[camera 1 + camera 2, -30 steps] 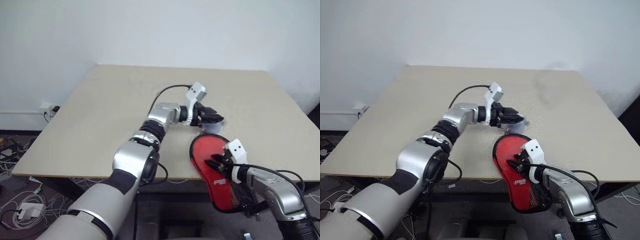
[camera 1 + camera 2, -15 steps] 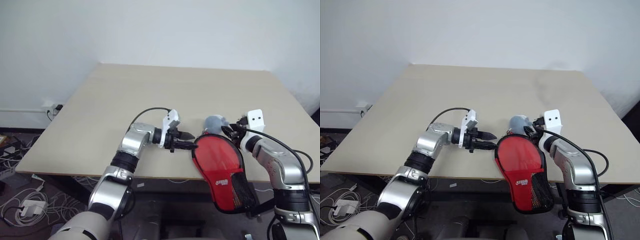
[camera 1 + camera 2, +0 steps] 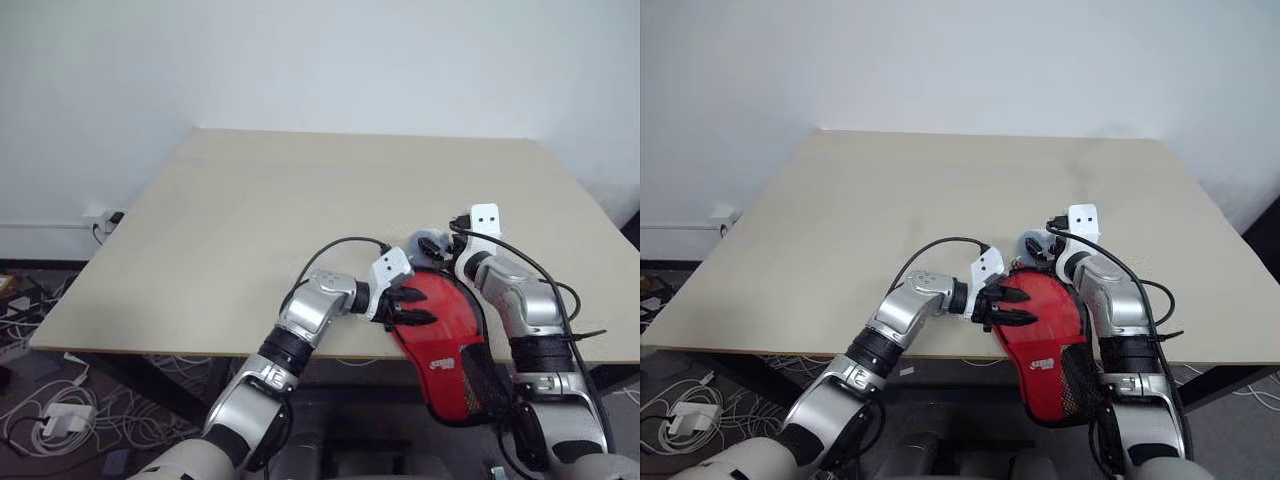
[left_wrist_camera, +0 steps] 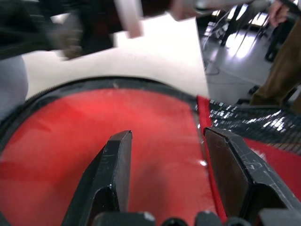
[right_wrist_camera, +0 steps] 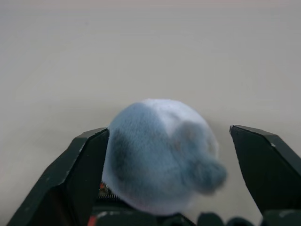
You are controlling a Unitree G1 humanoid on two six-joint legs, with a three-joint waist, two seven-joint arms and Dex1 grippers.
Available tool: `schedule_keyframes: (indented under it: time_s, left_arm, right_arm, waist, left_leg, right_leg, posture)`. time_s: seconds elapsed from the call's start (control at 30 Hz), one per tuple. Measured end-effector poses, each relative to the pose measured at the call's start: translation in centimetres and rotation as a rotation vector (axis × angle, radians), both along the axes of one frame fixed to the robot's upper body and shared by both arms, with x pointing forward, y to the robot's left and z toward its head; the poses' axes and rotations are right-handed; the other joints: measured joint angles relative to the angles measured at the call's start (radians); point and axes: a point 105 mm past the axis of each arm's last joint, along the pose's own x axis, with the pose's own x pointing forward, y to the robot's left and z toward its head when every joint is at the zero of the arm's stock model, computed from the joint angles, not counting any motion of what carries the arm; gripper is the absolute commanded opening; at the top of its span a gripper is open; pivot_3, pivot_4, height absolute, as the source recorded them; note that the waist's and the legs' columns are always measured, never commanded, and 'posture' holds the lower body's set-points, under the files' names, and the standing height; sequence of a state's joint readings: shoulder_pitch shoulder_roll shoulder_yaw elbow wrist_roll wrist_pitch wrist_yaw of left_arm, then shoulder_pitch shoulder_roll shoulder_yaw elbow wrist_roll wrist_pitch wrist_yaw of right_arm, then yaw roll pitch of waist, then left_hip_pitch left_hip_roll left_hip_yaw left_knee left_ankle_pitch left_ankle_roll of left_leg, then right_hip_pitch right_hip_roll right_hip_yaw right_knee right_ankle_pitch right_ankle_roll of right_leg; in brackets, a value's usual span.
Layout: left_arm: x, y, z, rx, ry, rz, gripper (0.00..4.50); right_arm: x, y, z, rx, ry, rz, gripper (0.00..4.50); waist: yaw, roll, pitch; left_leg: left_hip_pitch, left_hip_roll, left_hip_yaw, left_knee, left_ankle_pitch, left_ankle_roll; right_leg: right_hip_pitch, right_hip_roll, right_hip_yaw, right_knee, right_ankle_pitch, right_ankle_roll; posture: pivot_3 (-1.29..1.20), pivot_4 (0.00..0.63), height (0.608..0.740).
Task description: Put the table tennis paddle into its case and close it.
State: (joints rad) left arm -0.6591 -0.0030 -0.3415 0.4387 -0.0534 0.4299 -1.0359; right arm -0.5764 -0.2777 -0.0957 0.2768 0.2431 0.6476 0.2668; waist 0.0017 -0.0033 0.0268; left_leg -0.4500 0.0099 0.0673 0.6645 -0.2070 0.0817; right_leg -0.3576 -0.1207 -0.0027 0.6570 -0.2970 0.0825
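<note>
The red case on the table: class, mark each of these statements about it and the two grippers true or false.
1. The case hangs partly over the table's near edge. True.
2. The left gripper has its jaws apart over the red fabric. True.
3. The right gripper is clamped on the case's mesh patch. False: its jaws stand open around a pale blue-grey fuzzy pom-pom.
4. The case lies at the table's far edge. False: it is at the near edge.

Red case edged in black zipper, black mesh patch and small white logo toward its narrow end. Pale grey-blue fuzzy ball beside the case. Plain beige tabletop. Black fingers, white-capped wrists.
</note>
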Motion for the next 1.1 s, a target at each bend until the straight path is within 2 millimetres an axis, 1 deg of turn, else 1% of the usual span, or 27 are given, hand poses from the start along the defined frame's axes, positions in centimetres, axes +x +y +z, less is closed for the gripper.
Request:
schedule_keyframes:
  time_s: [0.13,0.23,0.27,0.3,0.33,0.37,0.5,0.67,0.73,0.77,0.8,0.97,1.03,1.1]
  left_arm:
    - [0.0,-0.6,-1.2,0.032,0.005,0.037,2.54]
    - [0.1,-0.9,-1.8,0.055,-0.002,0.062,2.54]
    - [0.1,-0.9,-2.0,0.062,-0.004,0.070,2.54]
    - [0.3,-1.0,-2.0,0.065,-0.012,0.078,2.54]
    - [0.4,-1.0,-2.1,0.070,-0.020,0.087,2.54]
    - [0.6,-1.1,-2.1,0.075,-0.027,0.096,2.54]
    - [1.3,-1.3,-2.2,0.119,-0.055,0.139,2.54]
    - [1.8,-1.7,-2.4,0.205,-0.151,0.149,2.54]
    - [1.7,-1.9,-2.3,0.216,-0.168,0.132,2.54]
    - [1.6,-2.0,-2.2,0.219,-0.170,0.124,2.54]
    - [1.4,-2.1,-2.2,0.222,-0.168,0.110,2.54]
    - [0.7,-2.2,-2.1,0.242,-0.164,0.063,2.54]
    - [0.6,-2.2,-2.2,0.250,-0.162,0.058,2.54]
    - [0.4,-2.2,-2.2,0.253,-0.161,0.050,2.54]
  right_arm:
    - [0.9,0.3,-1.4,-0.007,0.053,-0.024,4.48]
    - [1.3,0.3,-1.9,-0.026,0.080,-0.037,4.48]
    - [1.4,0.3,-1.9,-0.028,0.084,-0.039,4.13]
    - [1.4,0.3,-2.0,-0.029,0.087,-0.041,3.93]
    - [1.4,0.3,-2.0,-0.029,0.085,-0.042,3.62]
    - [1.4,0.4,-2.0,-0.028,0.082,-0.042,3.20]
    - [1.4,0.5,-1.8,-0.030,0.064,-0.044,1.88]
    - [1.2,0.4,-1.6,-0.033,0.048,-0.050,0.57]
    - [1.0,0.6,-1.7,-0.031,0.044,-0.055,0.18]
    - [0.9,0.6,-1.7,-0.030,0.042,-0.057,0.06]
    - [0.8,0.6,-1.7,-0.032,0.043,-0.061,0.04]
    - [0.4,0.4,-1.4,-0.036,0.049,-0.074,0.04]
    - [0.2,0.0,-1.3,-0.036,0.048,-0.088,0.04]
    - [0.1,-0.8,-1.2,-0.035,0.045,-0.122,0.04]
  waist:
    - [0.000,0.001,0.000]
    - [0.000,0.003,0.000]
    - [0.000,0.003,0.000]
    - [0.000,0.003,-0.001]
    - [0.000,0.003,-0.001]
    - [0.000,0.003,-0.001]
    - [0.001,0.003,-0.001]
    - [0.001,0.003,-0.001]
    - [0.001,0.003,-0.001]
    - [0.001,0.004,-0.001]
    - [0.001,0.004,-0.001]
    - [0.003,0.004,-0.001]
    - [0.004,0.004,-0.001]
    - [0.006,0.004,-0.001]
  left_leg:
    - [0.000,0.000,0.000,0.000,0.000,0.000]
    - [0.001,0.000,0.000,0.000,0.000,0.000]
    - [0.002,0.000,0.000,0.000,0.000,0.000]
    - [0.002,0.000,0.000,0.000,0.000,0.000]
    - [0.002,0.000,0.000,0.000,0.000,0.000]
    - [0.002,0.000,0.000,0.000,0.000,0.000]
    - [0.002,0.000,0.000,0.000,0.000,0.000]
    - [0.003,0.000,0.000,0.000,0.000,0.000]
    - [0.003,0.000,0.000,0.000,0.000,0.000]
    - [0.003,0.000,0.000,0.000,0.000,0.000]
    - [0.003,0.000,0.000,0.000,0.000,0.000]
    - [0.003,0.000,0.000,0.000,0.000,0.000]
    - [0.003,0.000,-0.001,0.000,0.000,0.000]
    - [0.003,0.000,-0.001,0.000,0.000,0.000]
  right_leg:
    - [0.000,0.000,0.000,0.000,0.000,0.000]
    - [0.000,0.000,0.000,0.000,0.000,0.000]
    - [0.000,0.000,0.000,-0.001,0.000,0.000]
    - [0.000,0.000,0.000,-0.001,0.000,0.000]
    - [0.000,0.000,0.000,-0.001,0.000,0.000]
    - [0.000,0.000,0.000,0.000,0.000,0.000]
    - [0.001,0.000,0.000,0.000,0.000,0.000]
    - [0.001,0.000,0.000,0.000,0.000,0.000]
    - [0.001,0.000,0.000,0.000,0.000,0.000]
    - [0.001,0.000,0.000,0.000,0.000,0.000]
    - [0.001,0.000,0.000,-0.001,0.000,0.000]
    - [0.001,-0.001,0.000,-0.001,0.000,0.000]
    - [0.001,-0.001,0.000,-0.001,0.000,0.000]
    - [0.001,-0.001,0.000,-0.001,0.000,0.000]
  posture:
    - [0.00,0.000,0.715]
    - [0.00,0.000,0.715]
    - [0.00,0.000,0.715]
    - [0.00,0.000,0.715]
    - [0.00,0.000,0.715]
    - [0.00,0.000,0.715]
    - [0.00,0.000,0.715]
    - [0.00,0.000,0.715]
    - [0.00,0.000,0.715]
    - [0.00,0.000,0.715]
    - [0.00,0.000,0.715]
    - [0.00,0.000,0.715]
    - [0.00,0.000,0.715]
    - [0.00,0.000,0.715]
